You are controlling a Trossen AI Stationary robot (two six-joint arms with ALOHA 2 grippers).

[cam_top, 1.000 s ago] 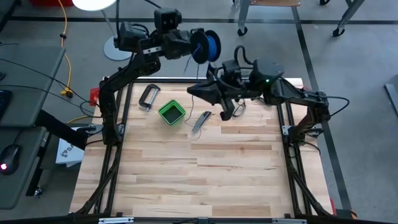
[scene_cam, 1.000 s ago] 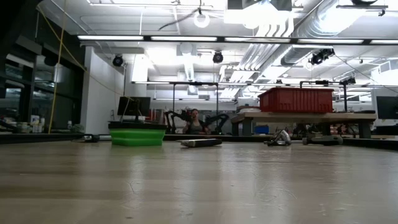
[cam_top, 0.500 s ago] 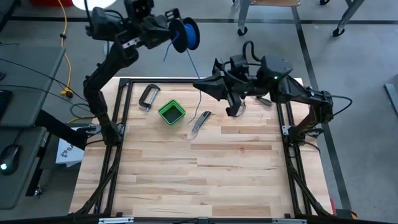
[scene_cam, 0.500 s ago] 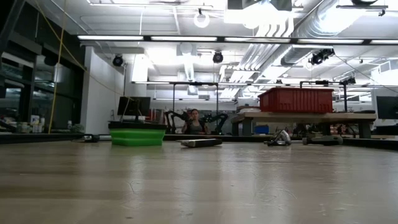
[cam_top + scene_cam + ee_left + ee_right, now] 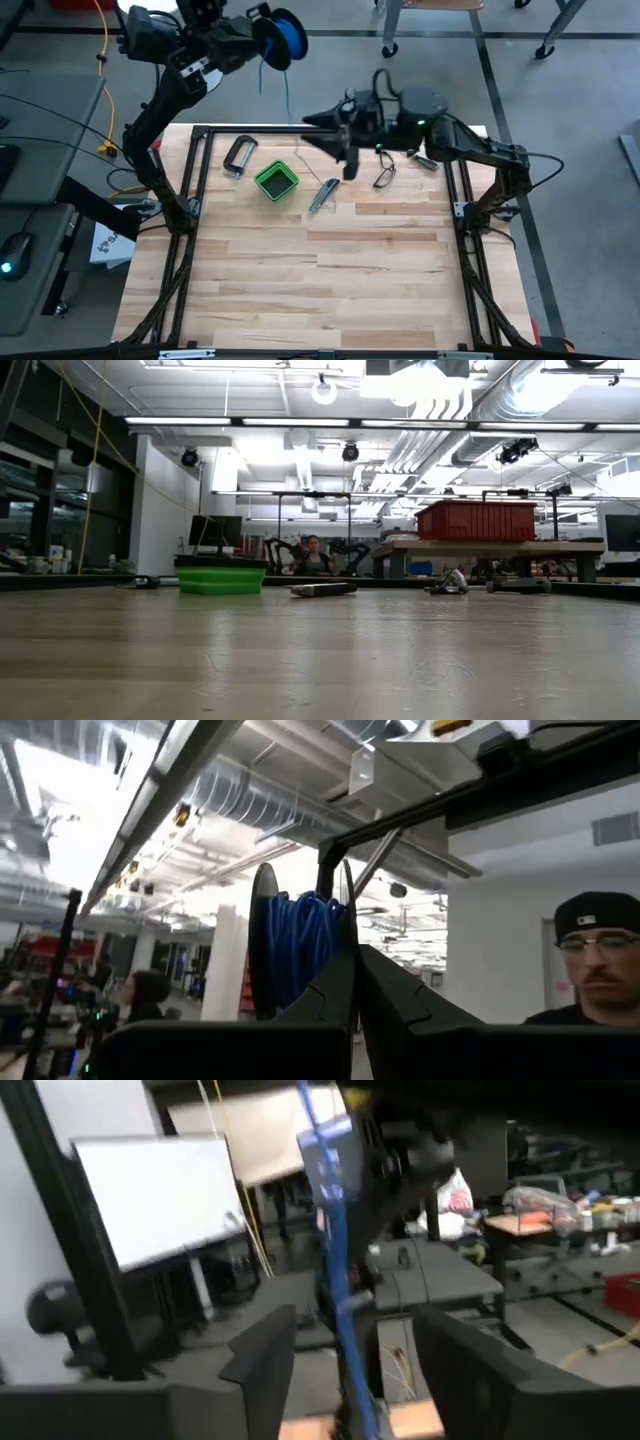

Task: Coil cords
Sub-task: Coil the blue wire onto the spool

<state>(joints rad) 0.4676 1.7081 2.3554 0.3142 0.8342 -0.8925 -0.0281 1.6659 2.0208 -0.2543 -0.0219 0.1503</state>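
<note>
Only the high view takes in both arms: the left gripper [image 5: 262, 30] is raised beyond the bench's [image 5: 330, 290] far left corner, its fingers clamped on the spool [image 5: 288, 36] of blue wire [image 5: 283, 80], which hangs down toward the right gripper [image 5: 318, 125] over the far edge. In the right wrist view its fingers [image 5: 262, 1350] stand apart around the wire. The low view shows the green box [image 5: 221, 580]; its contents cannot be told

A dark round spool [image 5: 285, 35] wound with blue wire [image 5: 300, 945] stands upright, held beyond the table's far-left corner.
</note>
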